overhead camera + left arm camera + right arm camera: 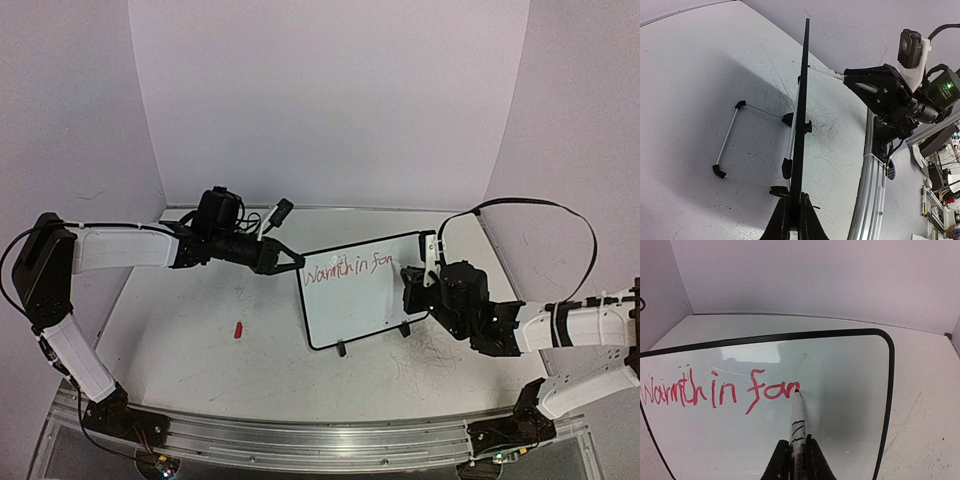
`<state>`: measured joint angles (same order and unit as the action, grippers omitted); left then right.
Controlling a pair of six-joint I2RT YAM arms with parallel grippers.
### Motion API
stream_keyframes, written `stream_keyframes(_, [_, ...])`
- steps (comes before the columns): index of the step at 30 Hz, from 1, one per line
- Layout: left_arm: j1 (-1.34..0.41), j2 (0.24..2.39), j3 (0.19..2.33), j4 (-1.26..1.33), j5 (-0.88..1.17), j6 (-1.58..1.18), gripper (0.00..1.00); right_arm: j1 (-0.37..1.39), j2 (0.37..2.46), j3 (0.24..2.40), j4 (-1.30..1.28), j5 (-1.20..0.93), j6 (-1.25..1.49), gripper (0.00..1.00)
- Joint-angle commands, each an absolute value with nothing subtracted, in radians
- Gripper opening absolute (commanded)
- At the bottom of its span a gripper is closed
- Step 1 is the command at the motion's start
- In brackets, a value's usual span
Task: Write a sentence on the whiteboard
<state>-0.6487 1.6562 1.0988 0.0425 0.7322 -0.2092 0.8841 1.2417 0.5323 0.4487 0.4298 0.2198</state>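
Currently the left gripper [288,262] is clenched on the left edge of the whiteboard [360,312], bracing it. The left wrist view shows the board edge-on between the two fingers [779,222], propped on its wire stand [730,145]. A small red cap [238,329], probably the marker's, lies on the table [180,300] to the left of the board and apart from it. The board stands near the middle of the table, its writing face turned toward the arm bases.

Along the upper part of the board the sentence [720,392] is partly written in red: "Warmth in fa", followed by a letter that reads as "n" at this stage. All the writing sits on one line, and the surface below it is bare. The marker [798,422] has its tip touching the board at the end of that last letter. The right gripper [796,455] grasps the marker barrel, jaws closed on it.

Judgement: the writing is underway but not complete, since the last word looks unfinished and no full stop is present. Remaining steps are to finish that word, add any further words, probably on a second line, and lift the marker clear.
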Motion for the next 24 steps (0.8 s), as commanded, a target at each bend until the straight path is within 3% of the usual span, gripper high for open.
stream_keyframes(1, [-0.644,1.616,1.102,0.06,0.758,-0.198,0.0,0.877,1.258,0.572,0.488,0.461,0.198,0.0])
stream_keyframes(24, [-0.644,1.614,1.101,0.061,0.758,-0.198,0.0,0.876,1.264,0.578,0.462,0.495,0.225,0.0])
